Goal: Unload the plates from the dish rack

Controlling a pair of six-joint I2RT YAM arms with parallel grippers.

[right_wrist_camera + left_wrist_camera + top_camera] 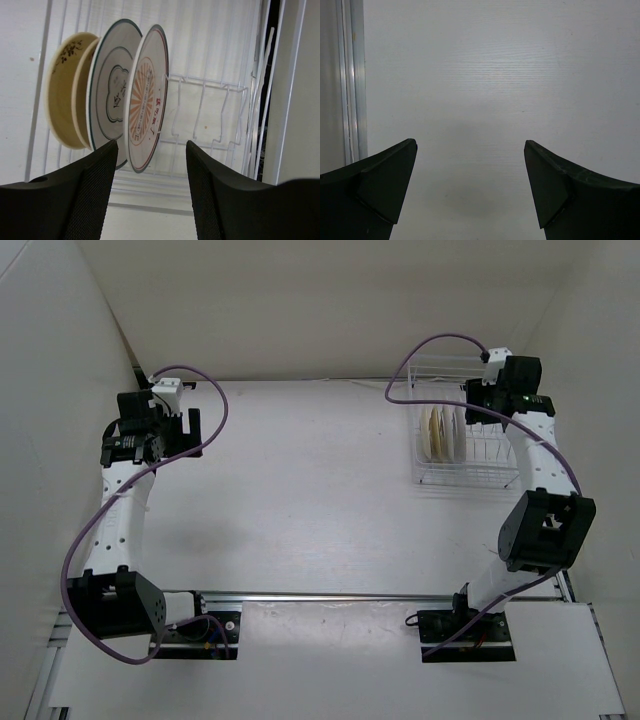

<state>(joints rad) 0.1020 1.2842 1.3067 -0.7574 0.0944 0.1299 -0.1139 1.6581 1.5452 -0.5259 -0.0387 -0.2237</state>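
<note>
**Q:** Is there any writing you can read?

**Me:** A few red characters sit beside the rays on the orange plate, but they are too small for me to read. The white plate has dark marks inside a lobed outline at its centre. I cannot tell whether they are writing. The outer beige plate carries a dark, sprig-like patch near its rim.

**Q:** Where do the plates stand?

**Me:** All four stand on edge, side by side between the upright tines of the dish rack. They are in its left part, at the far right of the worktop. The white one is between the orange one and the two beige ones. The rack is thin white wire, rectangular, with its tines in rows. The plates are round, smooth and glossy, and the outer beige one is deeper, like a shallow bowl.

**Q:** And your claws?

**Me:** My right claw hangs over the rack. Its black fingers have finely gridded inner faces and are partly open, grasping nothing. The orange plate's lower edge shows in the gap between them. My left claw is released too. Its matt black fingers are wide apart above the pale, faintly grained worktop, well apart from the rack.
</note>
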